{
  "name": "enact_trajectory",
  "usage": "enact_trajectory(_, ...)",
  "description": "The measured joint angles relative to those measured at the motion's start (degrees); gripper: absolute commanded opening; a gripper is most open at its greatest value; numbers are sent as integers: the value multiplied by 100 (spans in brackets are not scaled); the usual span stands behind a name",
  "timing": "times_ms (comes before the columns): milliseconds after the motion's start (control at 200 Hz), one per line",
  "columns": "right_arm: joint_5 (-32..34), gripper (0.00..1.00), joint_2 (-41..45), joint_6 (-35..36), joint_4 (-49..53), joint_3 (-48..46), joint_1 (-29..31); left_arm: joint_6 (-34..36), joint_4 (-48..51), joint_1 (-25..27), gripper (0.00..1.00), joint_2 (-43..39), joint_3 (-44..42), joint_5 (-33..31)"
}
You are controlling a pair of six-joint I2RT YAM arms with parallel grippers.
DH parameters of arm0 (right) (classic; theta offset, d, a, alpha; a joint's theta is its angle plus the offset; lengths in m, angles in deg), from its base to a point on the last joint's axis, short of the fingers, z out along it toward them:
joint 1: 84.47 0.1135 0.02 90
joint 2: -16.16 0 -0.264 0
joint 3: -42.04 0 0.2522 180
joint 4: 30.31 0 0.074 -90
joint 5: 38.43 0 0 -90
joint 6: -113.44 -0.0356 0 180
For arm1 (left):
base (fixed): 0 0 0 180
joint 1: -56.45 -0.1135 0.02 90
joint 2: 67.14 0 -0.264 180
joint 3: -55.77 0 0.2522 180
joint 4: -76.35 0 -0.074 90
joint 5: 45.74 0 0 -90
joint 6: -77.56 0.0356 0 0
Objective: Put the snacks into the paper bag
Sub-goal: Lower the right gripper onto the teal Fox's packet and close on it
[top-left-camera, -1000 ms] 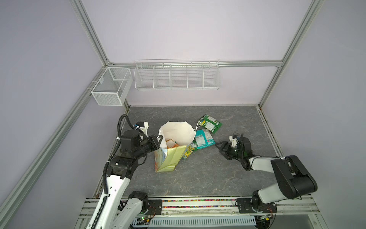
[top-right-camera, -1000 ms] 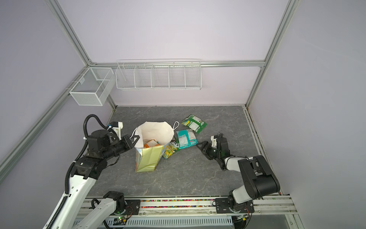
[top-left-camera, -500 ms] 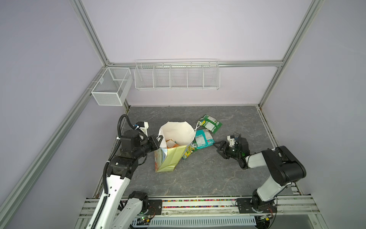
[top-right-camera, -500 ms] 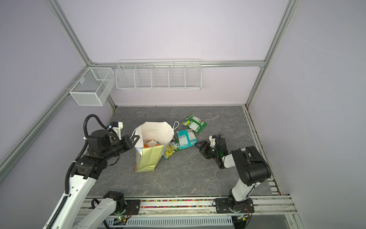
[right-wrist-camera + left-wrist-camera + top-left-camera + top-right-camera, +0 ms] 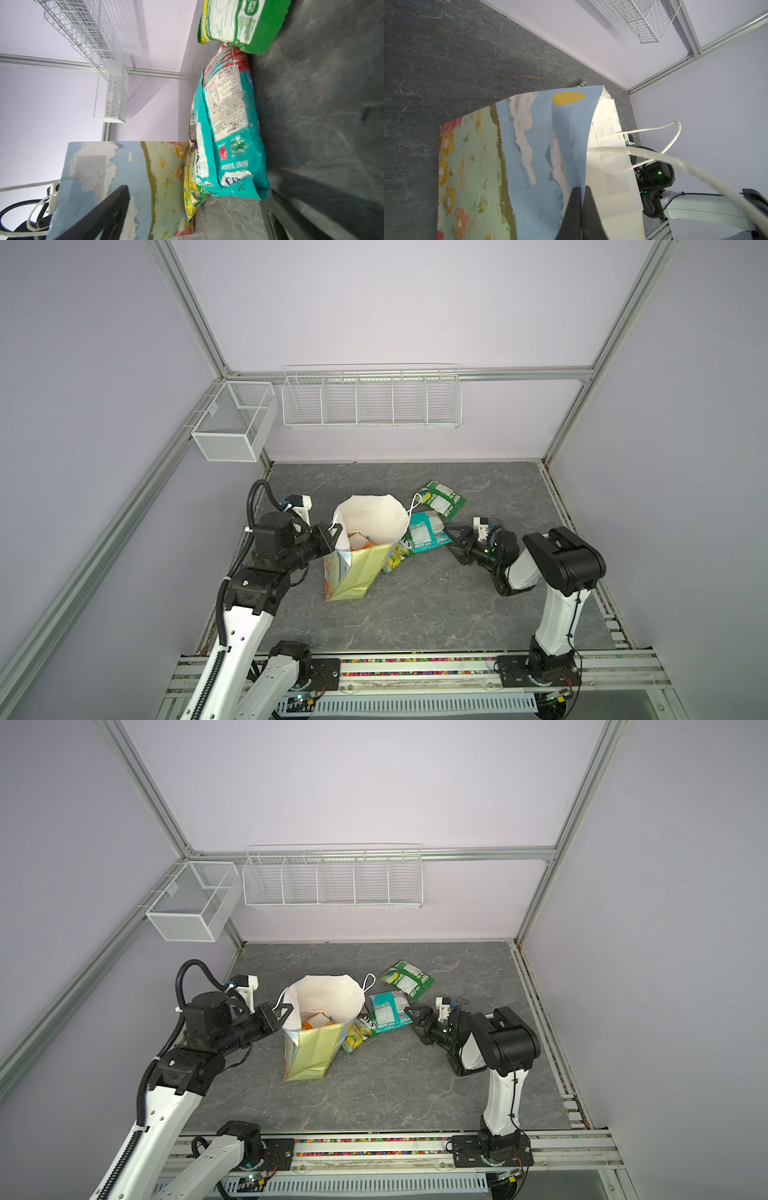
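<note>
The teal packet, lying on the bench at 3 o'clock of the paper bag, long axis roughly 12 to 6, is being faced from 3 o'clock by the nearer right hand, spread wide and empty; the bag's rim is being pinched by the left hand.

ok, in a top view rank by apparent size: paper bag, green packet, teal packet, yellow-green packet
1. paper bag, by far.
2. green packet and teal packet: alike, not ranked.
3. yellow-green packet, partly hidden, so unsure.
</note>
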Motion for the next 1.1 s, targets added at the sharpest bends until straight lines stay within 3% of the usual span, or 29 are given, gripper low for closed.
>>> enact_trajectory(150,179,100,-44,-72,-166,-46,35,17,2,0,0,0,0,-37)
enact_trajectory(380,308,90,-59,-92,4,20,79,17,4,0,0,0,0,-42)
enact_trajectory(680,627,70,-101,-39,651,267,317,20,13,0,0,0,0,-63)
enact_trajectory(1100,901,45,-352,-52,588,361,350,22,72,0,0,-44,0,-107)
